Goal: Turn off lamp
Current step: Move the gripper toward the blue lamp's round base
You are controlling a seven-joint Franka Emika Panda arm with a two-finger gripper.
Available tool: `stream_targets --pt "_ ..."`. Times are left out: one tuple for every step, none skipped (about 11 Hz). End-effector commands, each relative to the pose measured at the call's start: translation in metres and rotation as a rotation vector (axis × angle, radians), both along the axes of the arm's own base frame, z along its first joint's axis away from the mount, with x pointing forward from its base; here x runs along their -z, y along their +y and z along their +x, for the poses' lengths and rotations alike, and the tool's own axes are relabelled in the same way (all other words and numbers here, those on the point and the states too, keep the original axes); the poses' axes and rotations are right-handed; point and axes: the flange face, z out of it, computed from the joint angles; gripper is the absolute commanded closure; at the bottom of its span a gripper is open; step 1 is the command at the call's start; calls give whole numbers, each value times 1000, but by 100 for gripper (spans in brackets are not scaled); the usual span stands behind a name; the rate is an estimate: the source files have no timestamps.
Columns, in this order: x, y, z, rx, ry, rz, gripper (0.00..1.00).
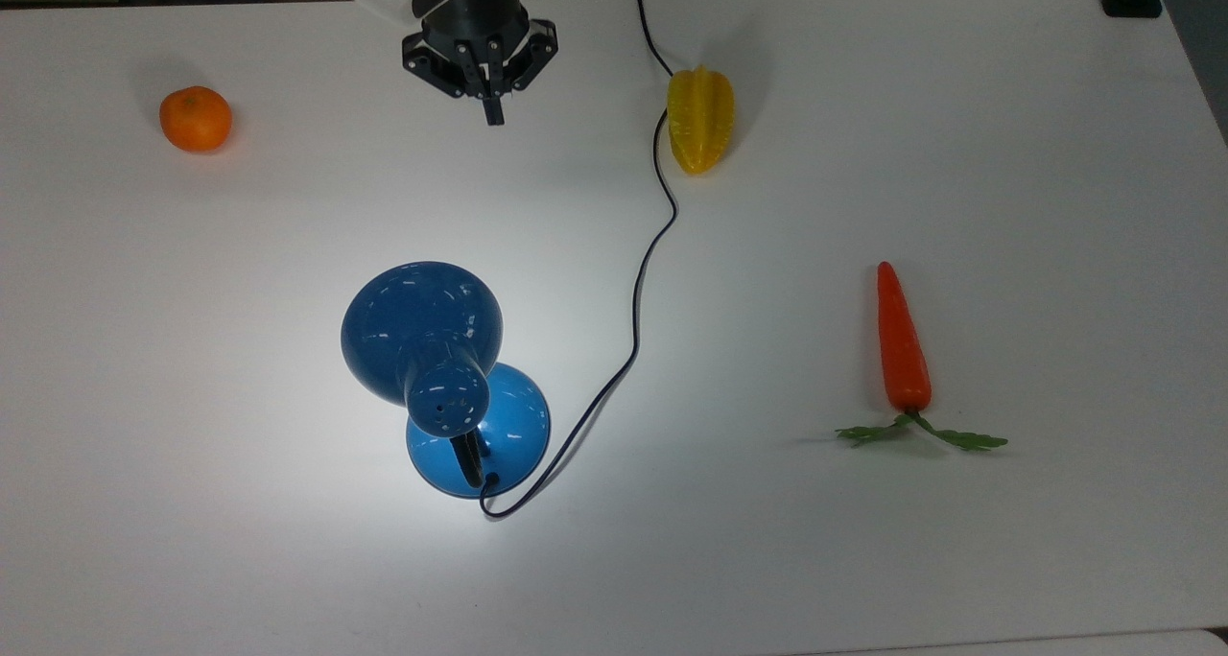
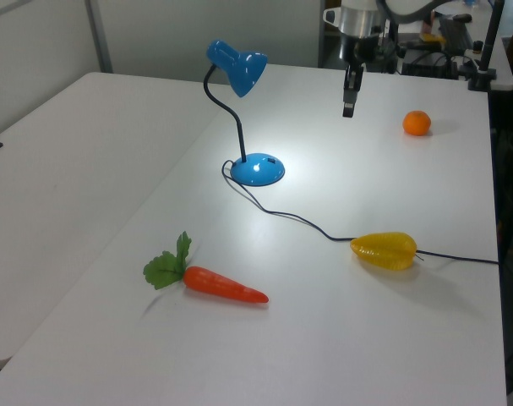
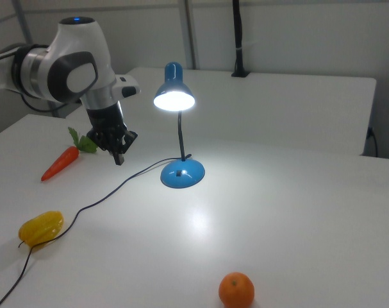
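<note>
The blue lamp stands on the white table [image 1: 959,109], its dome shade [image 1: 422,328] over its round base [image 1: 504,428]. It is lit: the shade glows [image 3: 174,97] and a bright patch lies on the table around the base [image 3: 182,173]. A black neck [image 2: 237,127] joins base and shade, and a thin black cord [image 1: 638,292] runs off toward the top view's upper edge. My gripper [image 1: 493,114] hangs well above the lamp in the top view, shut with nothing in it and pointing down, clear of the shade [image 2: 237,68]. It is also in the left view [image 2: 348,108] and the right view [image 3: 119,157].
An orange [image 1: 195,118] lies at the top view's upper left. A yellow starfruit [image 1: 700,119] sits beside the cord at upper centre. A carrot [image 1: 902,344] with green leaves lies at the right. Table edges run along the top and bottom.
</note>
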Motion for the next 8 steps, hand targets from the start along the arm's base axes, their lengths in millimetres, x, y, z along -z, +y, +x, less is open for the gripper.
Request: stream_targets --pt "33 -12 12 3 -61 -2 100" --pt "45 -15 18 12 -103 -2 100" --pt "54 -16 25 28 -153 -2 100" --pt "61 -16 30 30 -178 -3 100" --pt "67 -19 34 22 -196 -7 100" --pt "73 -23 40 28 -219 -8 100" --pt "79 -23 47 38 -262 -5 100" --pt "86 -26 55 56 -311 -3 100"
